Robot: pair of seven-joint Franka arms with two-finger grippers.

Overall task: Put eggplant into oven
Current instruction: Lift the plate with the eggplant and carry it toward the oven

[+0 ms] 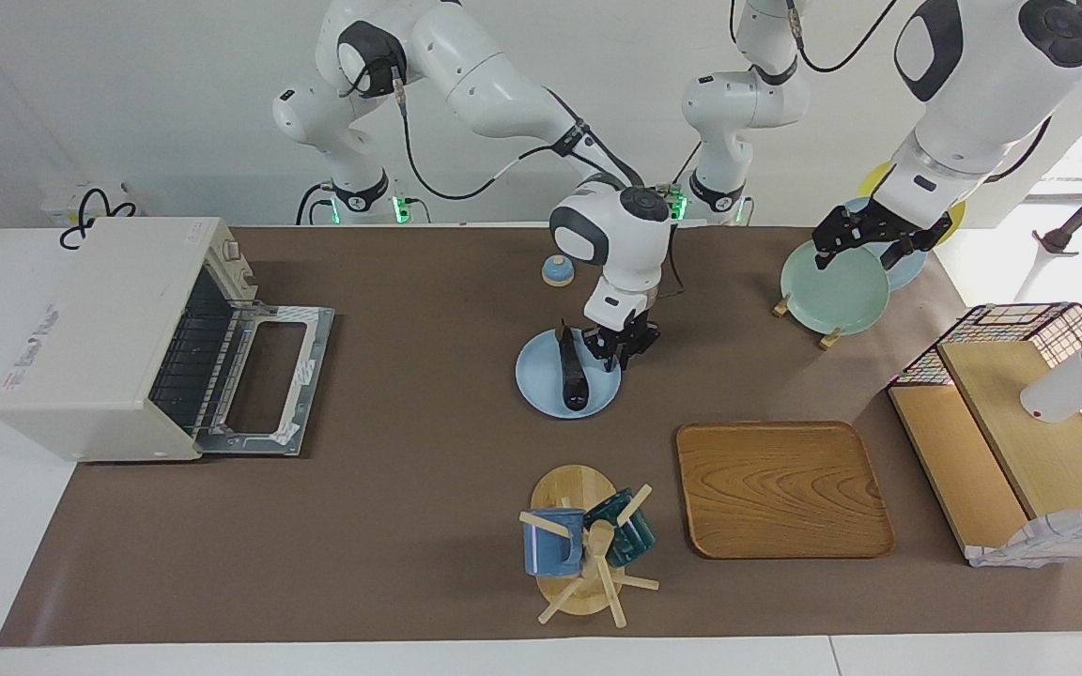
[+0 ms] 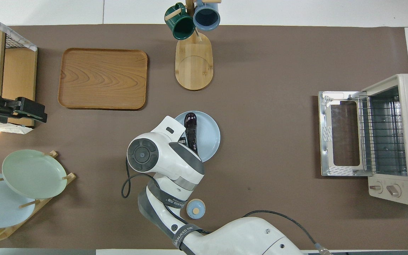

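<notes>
The dark purple eggplant [image 1: 572, 371] lies on a light blue plate [image 1: 541, 385] at the middle of the table; it also shows in the overhead view [image 2: 191, 131]. My right gripper [image 1: 621, 349] is mostly closed and low over the plate's edge, beside the eggplant's end nearer to the robots, not touching it. The off-white oven [image 1: 100, 338] stands at the right arm's end with its door [image 1: 269, 376] folded down flat and its wire rack showing [image 2: 381, 138]. My left gripper [image 1: 865, 246] is open and empty, waiting high between the shelf and the plate rack.
A green plate [image 1: 832, 291] stands in a rack at the left arm's end. A wooden tray [image 1: 780, 488] and a mug tree [image 1: 588, 540] lie farther from the robots than the blue plate. A small blue knobbed lid [image 1: 556, 271] sits nearer. A wire-and-wood shelf [image 1: 1020, 422] stands beside the tray.
</notes>
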